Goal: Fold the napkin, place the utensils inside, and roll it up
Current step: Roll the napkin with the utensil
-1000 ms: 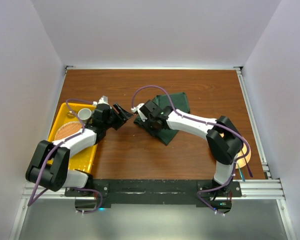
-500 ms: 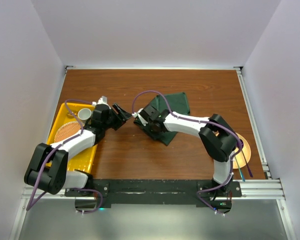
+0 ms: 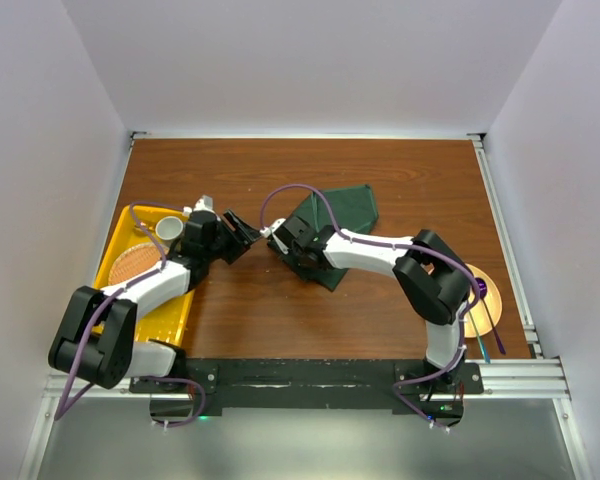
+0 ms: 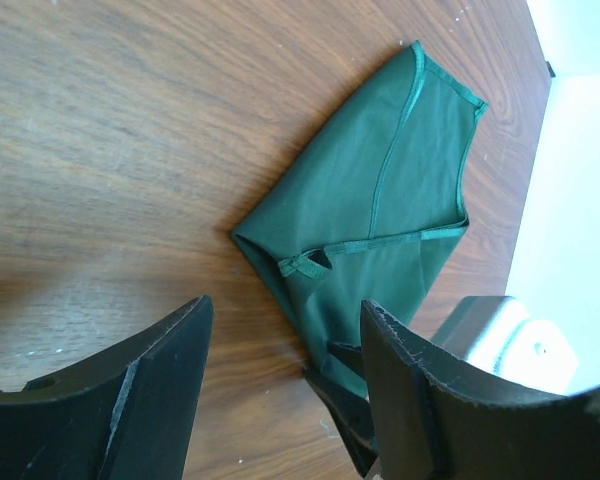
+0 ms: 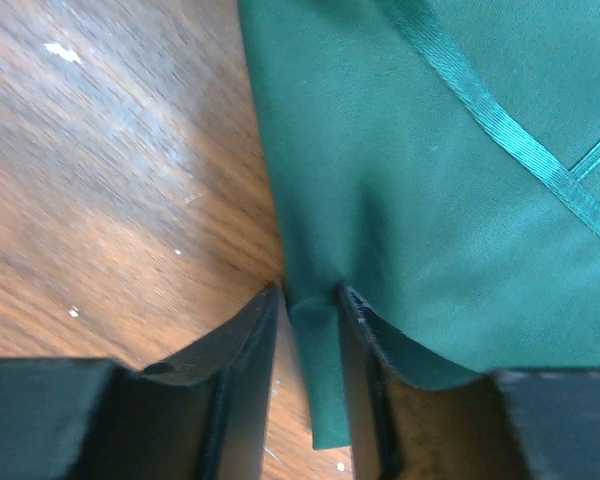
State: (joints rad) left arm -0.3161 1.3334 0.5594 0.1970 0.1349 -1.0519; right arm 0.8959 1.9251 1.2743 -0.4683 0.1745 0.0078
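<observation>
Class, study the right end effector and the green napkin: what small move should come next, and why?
Probably close the right end effector's jaws on the napkin edge: they are still apart around the edge, while the left end effector hangs open, clear of the cloth.

right pincer (image 3: 277,240) on green napkin (image 3: 347,206), tray (image 3: 175,316) — left

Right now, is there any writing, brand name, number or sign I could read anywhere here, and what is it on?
None. No readable word, number, logo or sign shows in any view: not on the green napkin, the yellow tray, the white cup or the wooden table.
</observation>
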